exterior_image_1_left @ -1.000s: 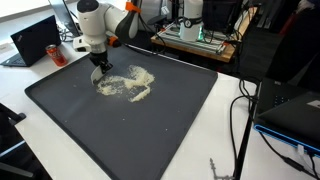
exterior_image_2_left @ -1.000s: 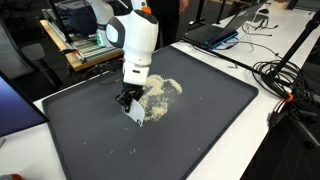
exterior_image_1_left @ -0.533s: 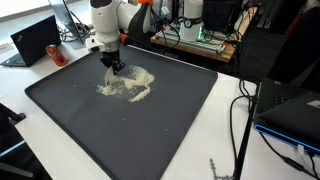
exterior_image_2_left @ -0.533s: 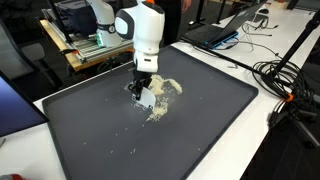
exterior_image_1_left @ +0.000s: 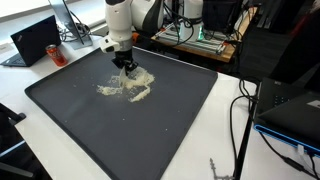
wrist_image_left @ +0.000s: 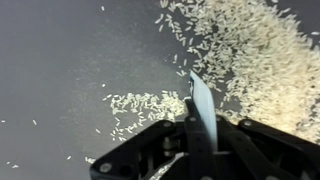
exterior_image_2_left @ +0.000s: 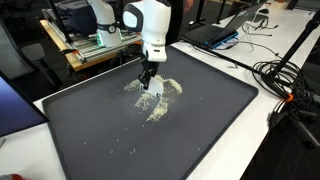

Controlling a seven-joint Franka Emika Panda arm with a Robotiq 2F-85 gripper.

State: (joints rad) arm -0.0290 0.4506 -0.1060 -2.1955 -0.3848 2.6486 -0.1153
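One thin white blade (wrist_image_left: pixel 200 98) is pinched edge-on between the fingers of the claw (wrist_image_left: pixel 195 128), which are pressed together on it. In the wrist view the blade sticks out past the fingertips, with its far end down among the rice grains (wrist_image_left: pixel 250 50). The broad heap spreads ahead of the claw and off to one side of the blade. A smaller, looser patch of grains (wrist_image_left: pixel 140 104) lies just beside the blade on its other side.

In both exterior views the claw (exterior_image_1_left: pixel 124 63) (exterior_image_2_left: pixel 147 78) points straight down over the far part of the pale rice heap (exterior_image_1_left: pixel 132 86) (exterior_image_2_left: pixel 160 95). The blade (exterior_image_2_left: pixel 144 92) reaches the dark mat (exterior_image_1_left: pixel 90 130) (exterior_image_2_left: pixel 205 125) directly beneath it. A few stray grains (exterior_image_2_left: pixel 130 152) lie well apart from the claw on the mat.

The mat covers most of the white surface (exterior_image_1_left: pixel 18 80). Beyond the mat's edge, well away from the claw, stand a laptop (exterior_image_1_left: pixel 35 40) and a red can (exterior_image_1_left: pixel 54 50). A tangle of cables (exterior_image_2_left: pixel 285 80) lies off the mat's other side.
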